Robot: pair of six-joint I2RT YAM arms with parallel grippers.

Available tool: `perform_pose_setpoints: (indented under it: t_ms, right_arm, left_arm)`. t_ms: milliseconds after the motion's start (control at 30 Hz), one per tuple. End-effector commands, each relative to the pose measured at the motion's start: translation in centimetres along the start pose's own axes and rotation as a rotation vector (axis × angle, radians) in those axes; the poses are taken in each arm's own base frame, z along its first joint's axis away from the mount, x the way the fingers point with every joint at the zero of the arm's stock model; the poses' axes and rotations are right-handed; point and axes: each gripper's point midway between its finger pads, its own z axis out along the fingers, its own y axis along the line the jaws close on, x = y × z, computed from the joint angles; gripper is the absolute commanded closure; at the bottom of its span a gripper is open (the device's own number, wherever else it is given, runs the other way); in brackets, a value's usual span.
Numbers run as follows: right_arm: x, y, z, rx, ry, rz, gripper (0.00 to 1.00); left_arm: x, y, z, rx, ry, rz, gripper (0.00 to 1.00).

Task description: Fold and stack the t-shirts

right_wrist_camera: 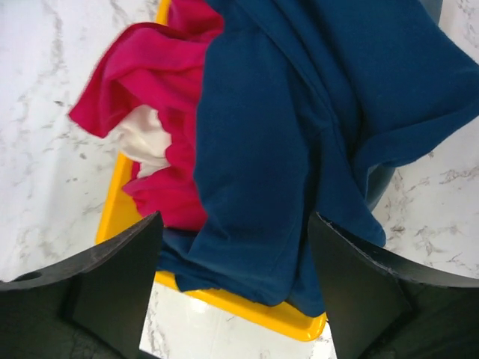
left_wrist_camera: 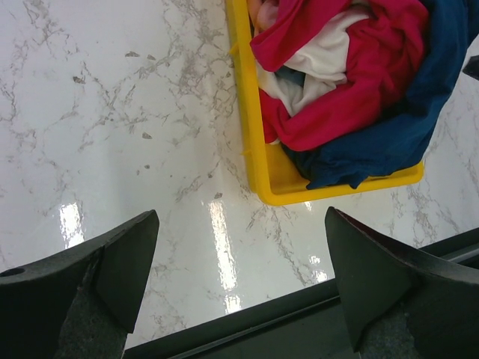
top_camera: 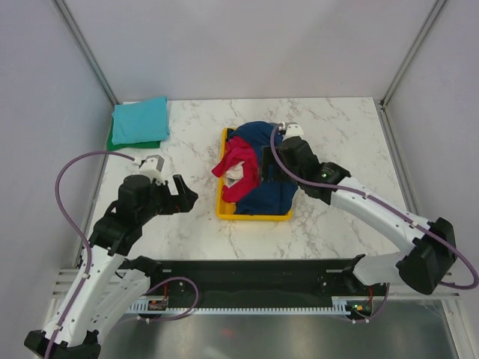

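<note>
T-shirts sit heaped in the tray — right fingers hang wide and empty over the navy one, apparently to grab it — left fingers equally open, empty.

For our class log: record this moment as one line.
stack: teal tee on green tee | yellow tray: navy tee, magenta tee, white tee heaped | left jaws: open, over table | right jaws: open, over navy tee

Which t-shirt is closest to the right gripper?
The navy blue t-shirt, directly under the open right gripper, spilling over the yellow tray; the magenta one and white one lie beside it.
</note>
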Motion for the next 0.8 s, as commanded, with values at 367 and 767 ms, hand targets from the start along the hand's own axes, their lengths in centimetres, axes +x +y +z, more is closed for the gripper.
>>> perform_pose_setpoints:
  t_ms: [367, 767]
  right_arm:
    - [-1.9, -1.2, 2.3, 0.161, -0.01, -0.039, 1.0]
    - [-28.4, 1.5, -27.1, 0.003, -0.789, -0.033, 1.0]
  left_arm:
    - [-1.0, 0.1, -0.3, -0.013, -0.031, 0.004, 0.0]
    - [-1.2, 0.4, -0.3, -0.027, -0.036, -0.006, 0.01]
